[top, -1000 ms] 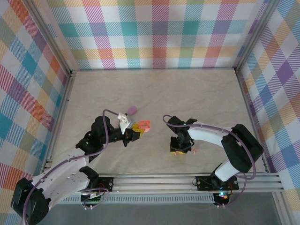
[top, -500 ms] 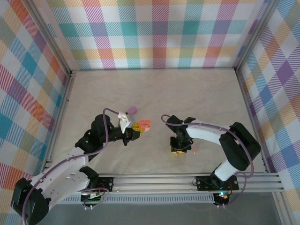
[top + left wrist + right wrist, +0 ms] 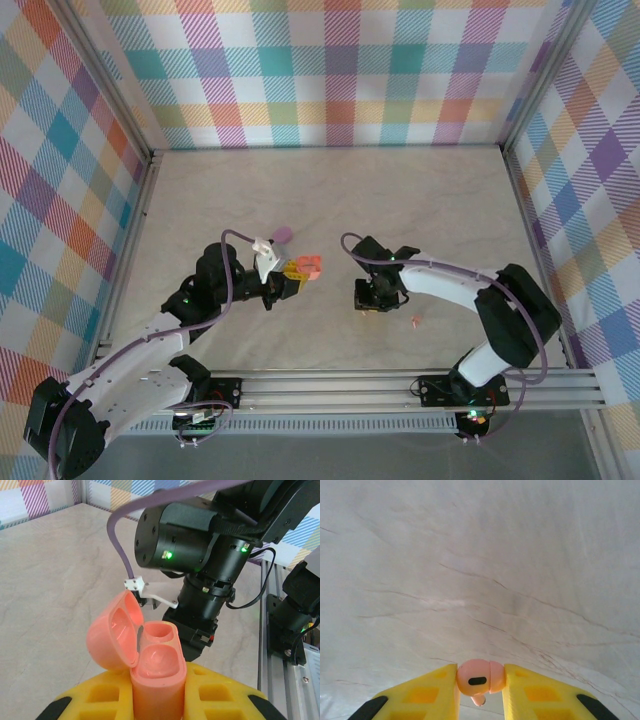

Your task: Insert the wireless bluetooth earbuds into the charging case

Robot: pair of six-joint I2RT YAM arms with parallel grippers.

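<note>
So, nothing is seated yet as far as I can tell. One salmon earbud is pinched between the yellow fingers of the right gripper, which is closed narrow on it, just above the table, a bit right of the middle and toward the near edge. In the right wrist view the bud's rounded body sits crossways between the pads. Its dark slot faces the camera, and the little stem pokes down toward the bottom of the picture, so I'd say its long axis runs roughly along the fingers.

The salmon charging case is clamped in the left gripper, left of the table's middle and well apart from the bud. Its lid is flipped open to the left in the left wrist view. Both wells, the far well and the near well, look empty and face up at the camera. The case body lies lengthwise along the fingers.

A second salmon bud lies on the table nearer the near edge, just right of the right gripper. A small lilac rounded thing, probably the other case, sits just beyond the left gripper.

My read: case open, one bud picked, every insertion left to do.
</note>
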